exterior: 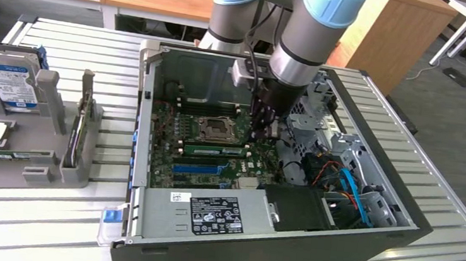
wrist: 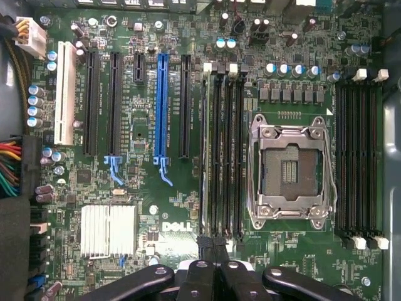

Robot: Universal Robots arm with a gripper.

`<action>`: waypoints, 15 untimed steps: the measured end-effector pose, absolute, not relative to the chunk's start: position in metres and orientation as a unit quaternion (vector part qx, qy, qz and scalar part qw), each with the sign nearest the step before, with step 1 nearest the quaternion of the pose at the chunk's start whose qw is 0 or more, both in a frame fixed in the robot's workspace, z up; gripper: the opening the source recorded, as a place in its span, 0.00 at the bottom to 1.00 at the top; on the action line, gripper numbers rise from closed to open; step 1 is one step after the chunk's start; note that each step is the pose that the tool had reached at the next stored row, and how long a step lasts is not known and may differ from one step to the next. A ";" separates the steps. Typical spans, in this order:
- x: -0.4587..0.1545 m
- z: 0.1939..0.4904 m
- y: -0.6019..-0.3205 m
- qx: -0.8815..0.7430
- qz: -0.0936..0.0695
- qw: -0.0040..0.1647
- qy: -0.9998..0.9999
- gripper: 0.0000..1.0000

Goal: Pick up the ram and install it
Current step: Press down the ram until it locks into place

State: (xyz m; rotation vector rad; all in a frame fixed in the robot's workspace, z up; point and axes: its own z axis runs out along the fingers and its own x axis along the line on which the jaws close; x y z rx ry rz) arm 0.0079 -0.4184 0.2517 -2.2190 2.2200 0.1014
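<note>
The ram [exterior: 212, 149] is a thin green stick standing edge-on in a memory slot beside the CPU socket [exterior: 215, 127] inside the open computer case. In the wrist view the ram [wrist: 205, 150] is a pale thin edge in the outermost slot of the bank beside the socket [wrist: 289, 169]. My gripper [exterior: 263, 132] hangs inside the case over the end of those slots, just above the board. Its black fingertips [wrist: 205, 242] are pressed together, shut, with nothing visible between them, close to one end of the ram.
The long blue slot [wrist: 161, 106] lies a little away from the memory bank. The case walls [exterior: 145, 116] and drive cage [exterior: 337, 146] hem the arm in. A grey fixture [exterior: 37, 151] on the exterior view's left holds a blue-labelled hard drive [exterior: 7, 82].
</note>
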 end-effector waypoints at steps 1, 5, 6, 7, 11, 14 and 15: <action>0.008 0.252 -0.418 -0.707 0.032 0.001 0.707 0.11; 0.008 0.251 -0.417 -0.707 0.032 0.001 0.707 0.11; 0.008 0.251 -0.417 -0.707 0.032 0.001 0.707 0.11; 0.008 0.251 -0.417 -0.707 0.032 0.001 0.707 0.11; 0.008 0.251 -0.417 -0.707 0.032 0.000 0.707 0.11; 0.008 0.248 -0.417 -0.707 0.032 0.000 0.707 0.11; 0.008 0.247 -0.417 -0.707 0.032 0.001 0.707 0.11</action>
